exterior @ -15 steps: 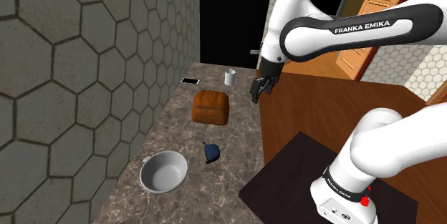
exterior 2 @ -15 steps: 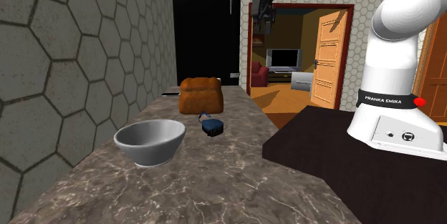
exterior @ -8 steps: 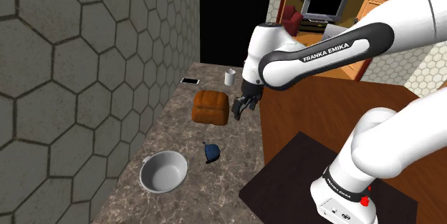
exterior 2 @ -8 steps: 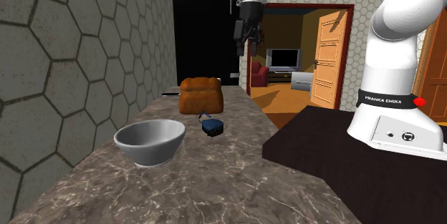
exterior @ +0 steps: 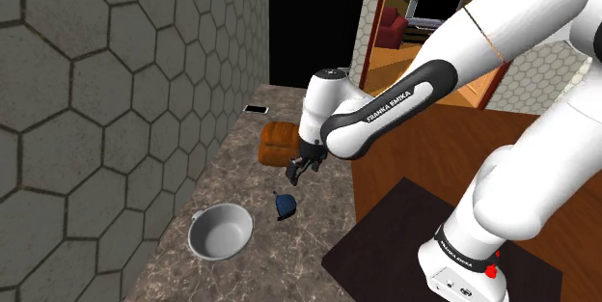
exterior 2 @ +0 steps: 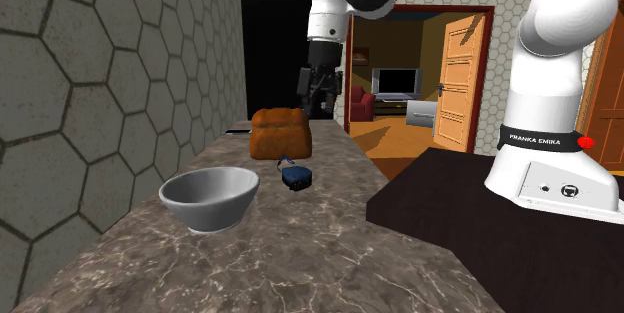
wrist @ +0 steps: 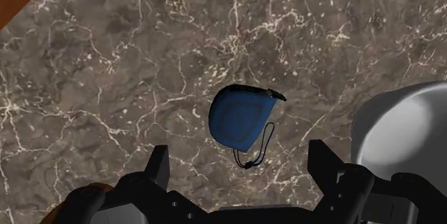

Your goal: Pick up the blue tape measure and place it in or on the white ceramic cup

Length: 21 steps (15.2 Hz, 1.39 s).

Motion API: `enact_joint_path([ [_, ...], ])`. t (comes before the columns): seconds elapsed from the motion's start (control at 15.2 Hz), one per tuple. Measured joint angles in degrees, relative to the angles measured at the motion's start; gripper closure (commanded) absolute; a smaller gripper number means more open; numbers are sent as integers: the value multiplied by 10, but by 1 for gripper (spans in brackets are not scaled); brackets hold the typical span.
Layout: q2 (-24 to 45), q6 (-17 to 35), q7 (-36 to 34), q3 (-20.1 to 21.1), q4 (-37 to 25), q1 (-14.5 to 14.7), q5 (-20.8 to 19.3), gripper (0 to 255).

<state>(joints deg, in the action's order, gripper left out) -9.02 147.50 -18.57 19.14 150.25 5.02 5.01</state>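
The blue tape measure (exterior: 284,205) lies on the brown marble counter (exterior: 229,170), between the bread loaf and the bowl. It is a rounded blue case with a black edge and a thin black wrist loop (wrist: 242,120), also seen low in front of the loaf (exterior 2: 295,174). My gripper (exterior: 297,167) hangs above the counter, just beyond the tape measure and in front of the loaf. Its two black fingers (wrist: 157,165) stand wide apart with nothing between them. In the second exterior view the gripper (exterior 2: 318,91) reaches down to about the top of the loaf. My arm covers the far end of the counter.
A brown bread loaf (exterior: 276,142) sits mid-counter, and a grey bowl (exterior: 221,231) stands nearer the front. A dark phone (exterior: 256,109) lies by the hexagon-tiled wall. The counter's right edge drops to a wooden floor, and the dark stand (exterior: 386,242) is at lower right.
The arm has swung down and toward the shoulder view's left, bringing the gripper from beside the far cup to just above the tape measure. My arm now covers the cup. The fingers stay open.
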Motion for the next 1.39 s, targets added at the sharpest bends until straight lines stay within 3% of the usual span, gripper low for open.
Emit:
enact_joint_path([
  [0.26,93,64,-77,21,-31,-2,-65,0],
  [0.4,152,93,-127,17,-60,4,-119,0],
  [0.66,246,133,-213,-16,-113,43,-207,0],
  [1.12,312,172,-258,-58,-140,81,-258,0],
  [1.39,324,180,-263,-66,-144,87,-266,0],
])
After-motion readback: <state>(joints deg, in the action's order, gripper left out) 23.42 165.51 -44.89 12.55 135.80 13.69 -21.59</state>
